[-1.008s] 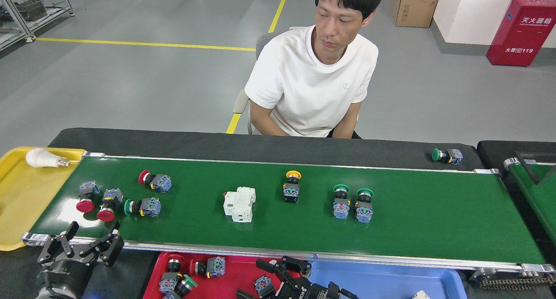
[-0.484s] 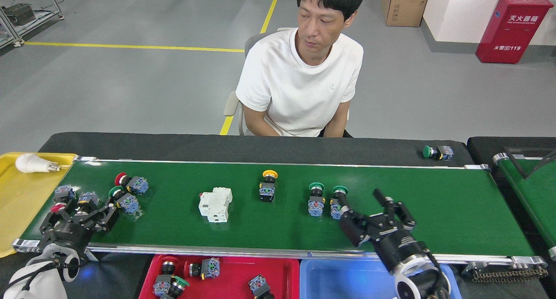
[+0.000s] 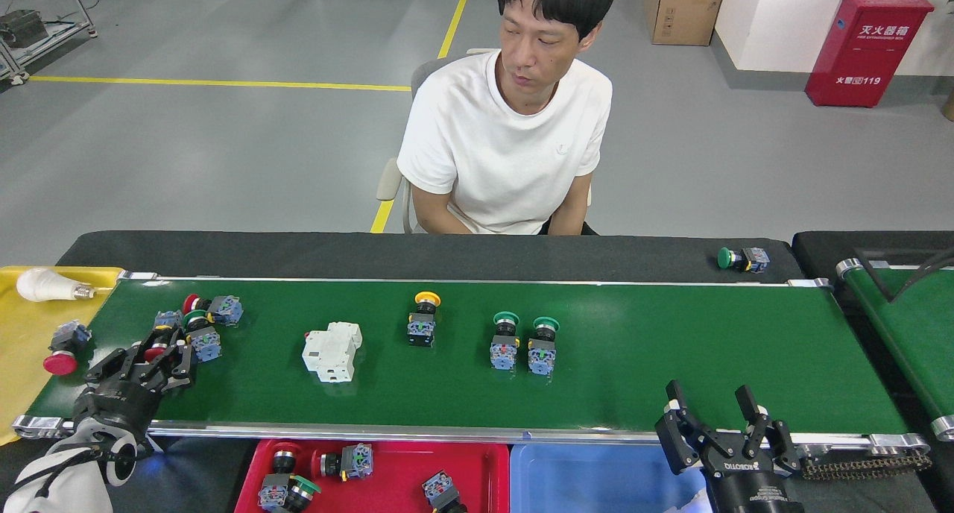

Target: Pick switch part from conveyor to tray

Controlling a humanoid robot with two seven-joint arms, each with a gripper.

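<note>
l gripper (image 3: 160,349) on red-cap switch (image 3: 155,351) | glossy green conveyor (image 3: 671,349)

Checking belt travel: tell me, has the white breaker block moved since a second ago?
Yes. The white breaker block has shifted left along the conveyor, nearer its left end roller. The head view also panned a little, but the gap to the roller has clearly shrunk.

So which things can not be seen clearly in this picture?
Head view only:
- Left gripper: its dark fingers cover a red switch; whether it grips cannot be told.
- Red tray and blue tray: cut off by the bottom edge.
- Yellow tray: cut off by the left edge.
- Labels on the switches: too small to read.
</note>
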